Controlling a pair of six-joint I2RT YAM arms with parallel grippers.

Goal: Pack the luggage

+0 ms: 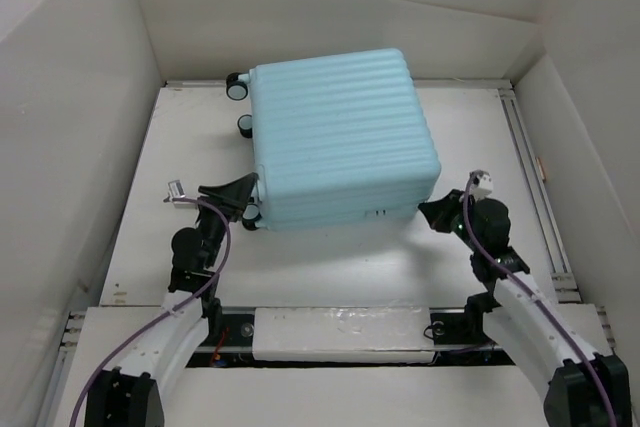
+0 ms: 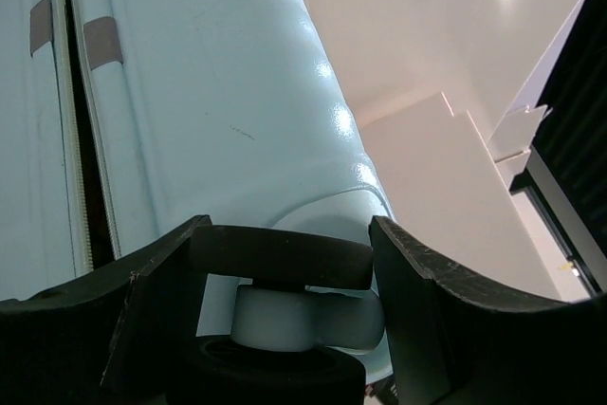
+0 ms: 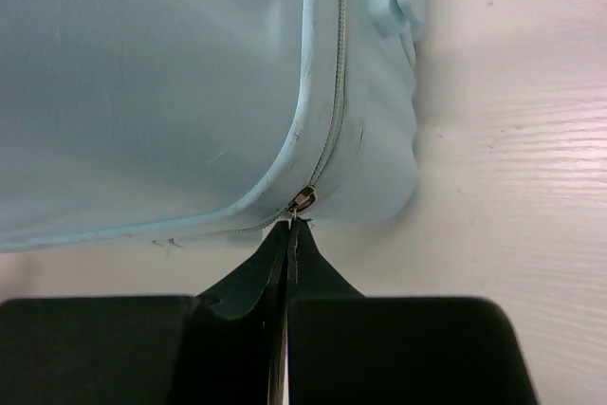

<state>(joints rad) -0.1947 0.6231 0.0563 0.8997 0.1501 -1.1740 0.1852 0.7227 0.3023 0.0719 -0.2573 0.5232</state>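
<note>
On the right wrist camera, my right gripper (image 3: 288, 227) has its two black fingers pressed flat together. The tab of a small metal zip pull (image 3: 303, 199) runs down into the seam between their tips, so I read it as pinched there. The pull sits on the zip track at a rounded corner of the light-blue ribbed hard-shell suitcase (image 3: 142, 73), at the centre of that frame. The white table (image 3: 512, 139) fills the right side.

On the left wrist camera, my left gripper (image 2: 287, 234) has its fingers apart, one at lower left and one at lower right. A black-and-white caster wheel (image 2: 294, 320) of the suitcase sits between them. The caster's black fork reaches from one finger to the other, but I cannot tell whether the pads press on it. A dark zip seam (image 2: 81, 139) runs up the shell at the left of that frame.

Only the top camera gives me the whole picture. The suitcase lies flat and closed, ribbed shell up, in the centre and upper middle of the frame, with casters along its left edge. The left gripper is at its lower-left corner and the right gripper at its lower-right corner. Plain white walls (image 1: 80, 97) surround the table. From up there I cannot make out the zip pull, and the left fingers' gap is not readable.
</note>
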